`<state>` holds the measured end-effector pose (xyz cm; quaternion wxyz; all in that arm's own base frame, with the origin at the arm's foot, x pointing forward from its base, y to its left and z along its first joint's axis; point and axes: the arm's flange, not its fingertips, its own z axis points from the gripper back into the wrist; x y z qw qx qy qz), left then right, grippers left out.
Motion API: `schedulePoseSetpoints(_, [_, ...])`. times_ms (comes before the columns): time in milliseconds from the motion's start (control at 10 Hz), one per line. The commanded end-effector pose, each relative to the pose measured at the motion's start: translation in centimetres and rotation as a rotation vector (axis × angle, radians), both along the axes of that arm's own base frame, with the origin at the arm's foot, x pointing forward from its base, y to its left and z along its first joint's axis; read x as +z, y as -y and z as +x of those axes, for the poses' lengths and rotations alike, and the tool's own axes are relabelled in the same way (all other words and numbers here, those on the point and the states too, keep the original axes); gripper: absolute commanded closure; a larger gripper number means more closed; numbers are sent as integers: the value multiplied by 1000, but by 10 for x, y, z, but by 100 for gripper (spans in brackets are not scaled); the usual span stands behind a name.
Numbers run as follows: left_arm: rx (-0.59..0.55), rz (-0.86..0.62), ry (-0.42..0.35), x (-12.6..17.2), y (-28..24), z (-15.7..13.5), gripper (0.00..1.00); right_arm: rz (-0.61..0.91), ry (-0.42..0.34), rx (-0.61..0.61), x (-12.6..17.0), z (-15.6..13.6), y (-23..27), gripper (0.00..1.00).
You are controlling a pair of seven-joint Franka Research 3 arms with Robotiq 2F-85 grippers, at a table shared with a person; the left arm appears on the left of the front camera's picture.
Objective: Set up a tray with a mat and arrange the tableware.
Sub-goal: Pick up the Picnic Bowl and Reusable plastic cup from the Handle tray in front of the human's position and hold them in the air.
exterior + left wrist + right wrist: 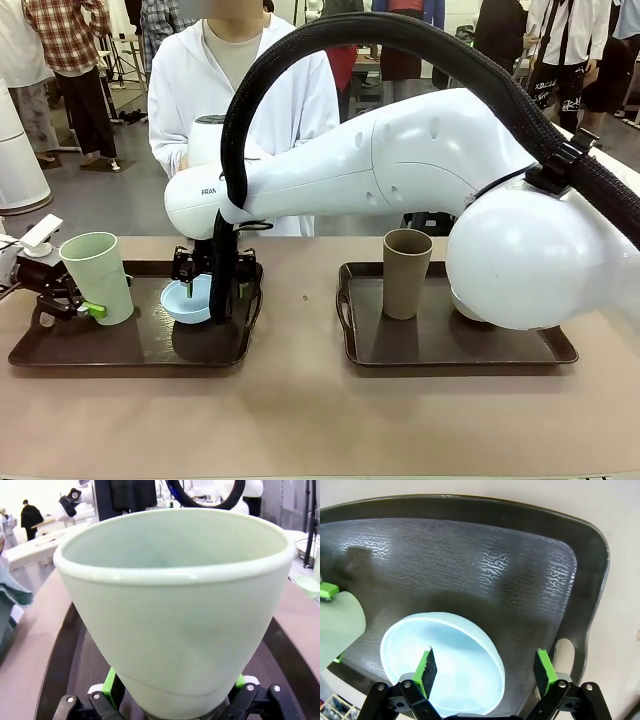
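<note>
Right gripper (485, 656), spread, straddles the bowl (447, 652) at its 3 o'clock rim; left gripper (176, 682), spread, flanks the green cup (175, 605) low down.

The one print that can be read is the dark lettering (208, 190) "FRAN". It stands on the white rounded wrist link of the right arm (400, 160), straight above the right end effector (214, 300) and slightly to its left in the front view. The word breaks off where the black corrugated hose (232, 150) crosses the link. Far behind that end effector and off to its right, a person's black trousers carry white print that is too small to read.
</note>
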<state>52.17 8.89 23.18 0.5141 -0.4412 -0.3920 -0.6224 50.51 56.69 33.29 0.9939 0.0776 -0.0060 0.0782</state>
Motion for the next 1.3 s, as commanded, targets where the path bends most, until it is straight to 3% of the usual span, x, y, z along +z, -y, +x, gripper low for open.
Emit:
schedulePoseSetpoints(0, [11,-22,70,-4,4,-3,0,-33,37,-13,3,5,-12,0])
schedulePoseSetpoints(100, [10,-23,79,-4,3,-3,60,-32,38,8,3,4,-11,59])
schedulePoseSetpoints(200, [19,-15,76,-3,4,-2,60,-32,41,4,3,4,-11,59])
schedulePoseSetpoints(300, [19,-8,69,-4,4,-2,100,-32,45,-3,3,5,-11,100])
schedulePoseSetpoints(400, [21,-5,65,-4,3,-1,65,-32,48,-6,3,5,-12,64])
schedulePoseSetpoints(500, [26,-1,63,-7,2,1,100,-40,46,-10,3,5,-10,100])
schedulePoseSetpoints(600, [30,1,57,-9,1,2,100,-43,44,-10,3,4,-9,100])
schedulePoseSetpoints(700, [30,2,53,-11,1,3,79,-45,41,-11,2,4,-8,100])
schedulePoseSetpoints(800, [32,5,55,-11,1,4,79,-48,36,-9,2,3,-8,100])
schedulePoseSetpoints(900, [36,5,54,-11,1,4,100,-54,32,-2,3,2,-8,100])
schedulePoseSetpoints(1000, [39,9,56,-11,0,4,79,-56,31,-2,3,3,-7,100])
schedulePoseSetpoints(1100, [41,6,62,-9,0,3,100,-56,28,-4,3,3,-6,100])
schedulePoseSetpoints(1200, [45,6,64,-6,-1,2,100,-58,24,-5,5,2,-4,100])
